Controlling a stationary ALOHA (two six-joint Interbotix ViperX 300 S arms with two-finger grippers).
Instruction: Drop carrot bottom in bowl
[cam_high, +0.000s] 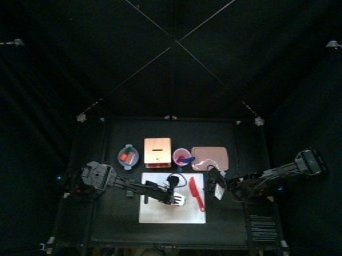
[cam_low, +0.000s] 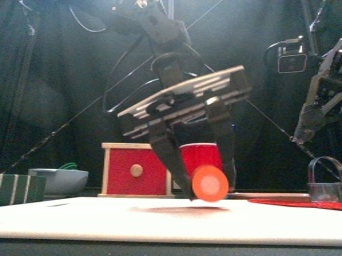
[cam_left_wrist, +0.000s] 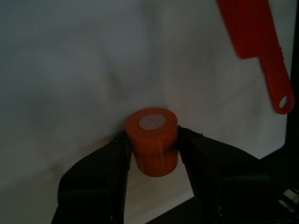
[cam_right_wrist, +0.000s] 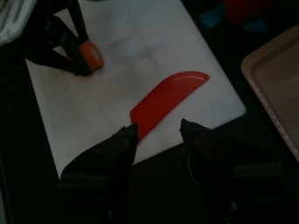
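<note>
My left gripper is shut on the carrot bottom, a short orange stub. It hangs low over the white cutting board; I cannot tell whether it touches. From the front the stub shows under the gripper's jaws. The grey-blue bowl with red-orange inside stands beyond the board's far left corner, and shows low at the left from the front. My right gripper stands open at the board's right edge, just short of a red knife, holding nothing.
The red knife lies on the board's right part. Behind the board stand an orange-red box, a small red cup and a wider pinkish dish. Black curtains close in the table.
</note>
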